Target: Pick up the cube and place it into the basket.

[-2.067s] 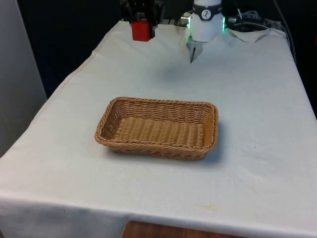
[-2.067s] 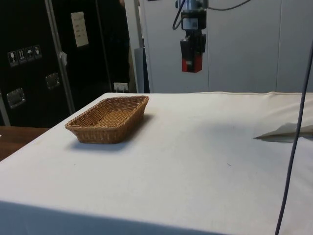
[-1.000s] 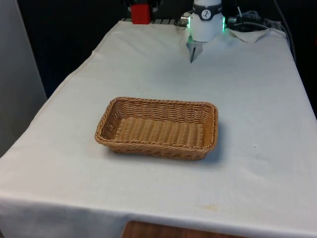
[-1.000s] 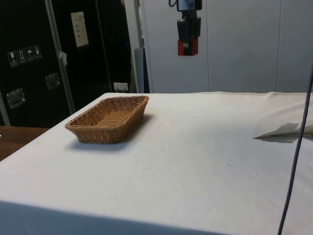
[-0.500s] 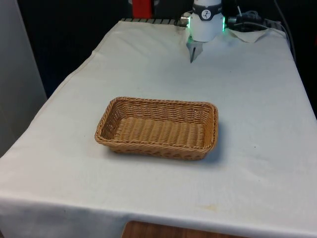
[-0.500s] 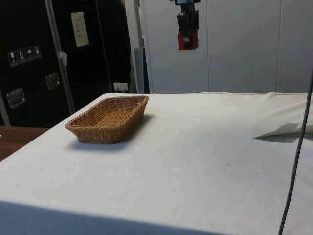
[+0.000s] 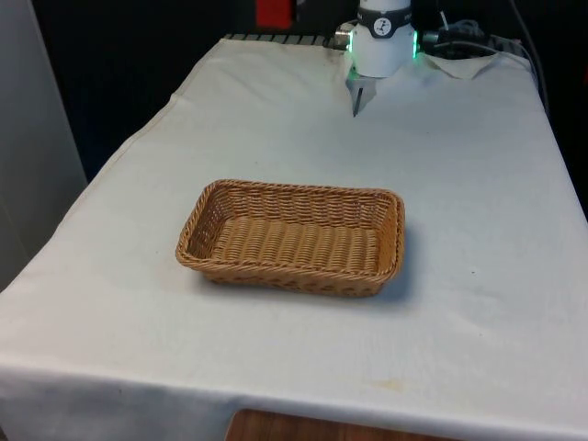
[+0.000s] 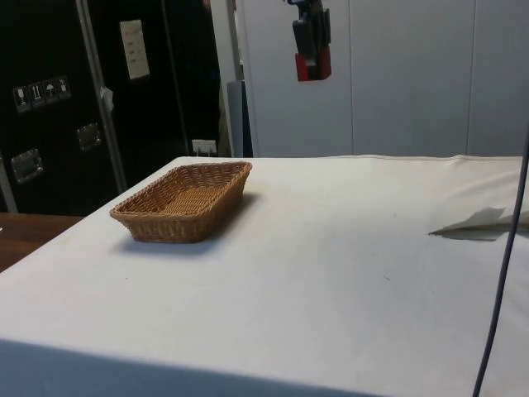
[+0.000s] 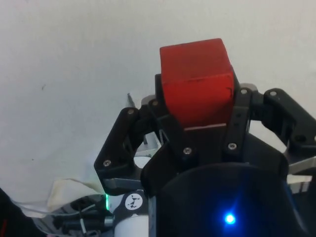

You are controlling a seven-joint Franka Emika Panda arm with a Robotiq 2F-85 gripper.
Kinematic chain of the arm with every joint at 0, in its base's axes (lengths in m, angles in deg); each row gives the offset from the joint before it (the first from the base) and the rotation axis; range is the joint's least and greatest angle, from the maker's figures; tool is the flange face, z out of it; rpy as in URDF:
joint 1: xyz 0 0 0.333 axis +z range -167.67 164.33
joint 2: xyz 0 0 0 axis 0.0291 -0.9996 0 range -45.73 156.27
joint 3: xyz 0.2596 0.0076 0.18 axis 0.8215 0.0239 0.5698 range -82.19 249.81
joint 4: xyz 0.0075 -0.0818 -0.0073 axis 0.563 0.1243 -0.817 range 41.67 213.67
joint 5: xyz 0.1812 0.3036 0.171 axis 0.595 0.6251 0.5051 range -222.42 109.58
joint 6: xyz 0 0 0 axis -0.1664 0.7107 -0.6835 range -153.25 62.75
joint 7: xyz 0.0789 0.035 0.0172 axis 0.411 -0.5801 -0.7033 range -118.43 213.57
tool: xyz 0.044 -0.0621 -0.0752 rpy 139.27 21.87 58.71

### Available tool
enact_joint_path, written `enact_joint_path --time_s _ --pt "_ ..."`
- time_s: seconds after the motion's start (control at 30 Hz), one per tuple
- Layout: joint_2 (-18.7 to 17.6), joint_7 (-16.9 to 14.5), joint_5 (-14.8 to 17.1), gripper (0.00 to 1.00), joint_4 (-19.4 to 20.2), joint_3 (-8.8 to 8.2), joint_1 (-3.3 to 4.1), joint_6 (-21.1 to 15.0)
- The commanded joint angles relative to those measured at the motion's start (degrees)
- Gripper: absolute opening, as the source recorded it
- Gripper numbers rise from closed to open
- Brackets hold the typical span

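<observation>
A red cube (image 8: 312, 66) hangs high above the table, held in my gripper (image 8: 311, 51), which is shut on it. In the front view the red cube (image 7: 273, 12) shows at the top edge, above the table's far end. In the wrist view the red cube (image 9: 197, 79) sits between the black fingers (image 9: 165, 106), with white cloth far below. The woven wicker basket (image 7: 216, 207) lies in the middle of the table, nearer the front view's left, and holds nothing. In the side view the basket (image 8: 157, 222) sits well below and to the left of the cube.
The robot's white base (image 7: 381, 41) stands at the table's far end. A crumpled fold of white cloth (image 8: 483, 222) and a hanging cable (image 8: 502, 273) lie at the side view's right. The table's edges drop off on both sides.
The gripper has risen steadily with the red cube held in it, climbing towards the top of both views. The basket has not moved.
</observation>
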Motion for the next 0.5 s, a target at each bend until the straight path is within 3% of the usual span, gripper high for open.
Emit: enact_joint_path --time_s 0.0,0.2,0.47 --pt "0.17 0.97 -0.92 0.0 -0.23 0.52 -0.06 0.74" --pt "0.23 3.27 -2.18 0.0 -1.03 2.64 0.06 2.12" --pt "0.06 4.24 -1.89 0.0 -1.38 4.13 0.06 2.18"
